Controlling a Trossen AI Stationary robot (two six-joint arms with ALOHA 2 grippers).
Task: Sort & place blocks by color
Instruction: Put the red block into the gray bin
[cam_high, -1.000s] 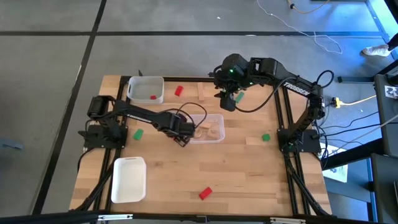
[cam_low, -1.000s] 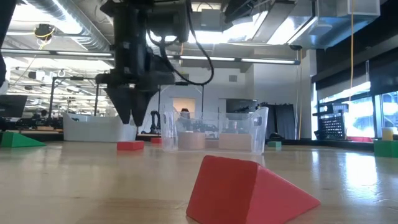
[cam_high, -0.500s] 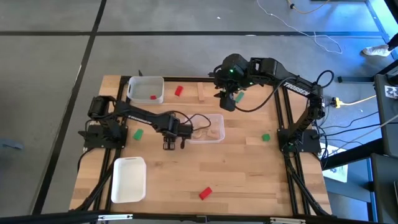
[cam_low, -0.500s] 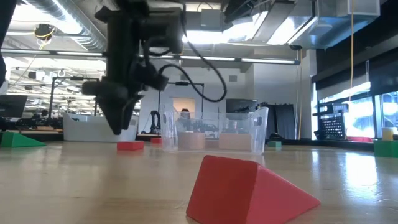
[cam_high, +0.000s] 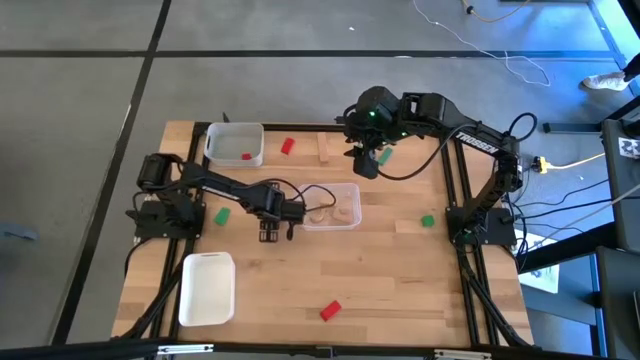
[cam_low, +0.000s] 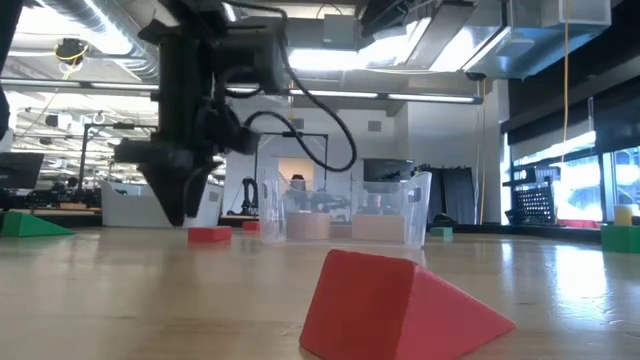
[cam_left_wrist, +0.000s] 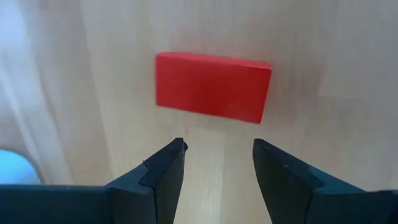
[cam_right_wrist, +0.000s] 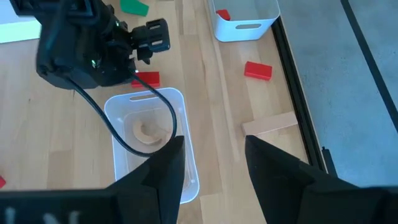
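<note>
high view: the left gripper (cam_high: 270, 236) was held low beside the clear tray (cam_high: 352, 221); a snag on the tray wall was judged possible. low view: its arm was seen pointing down near the red block (cam_low: 209, 234). left wrist view: fingers (cam_left_wrist: 163, 172) were spread and empty, block off-centre, so a slipped pinch was judged possible. right wrist view: the right gripper (cam_right_wrist: 211, 163) was spread, raised beyond the tray.

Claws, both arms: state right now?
Left claw: open, empty, over a red block beside the clear tray.
Right claw: open, empty, raised at the table's far side.
</note>
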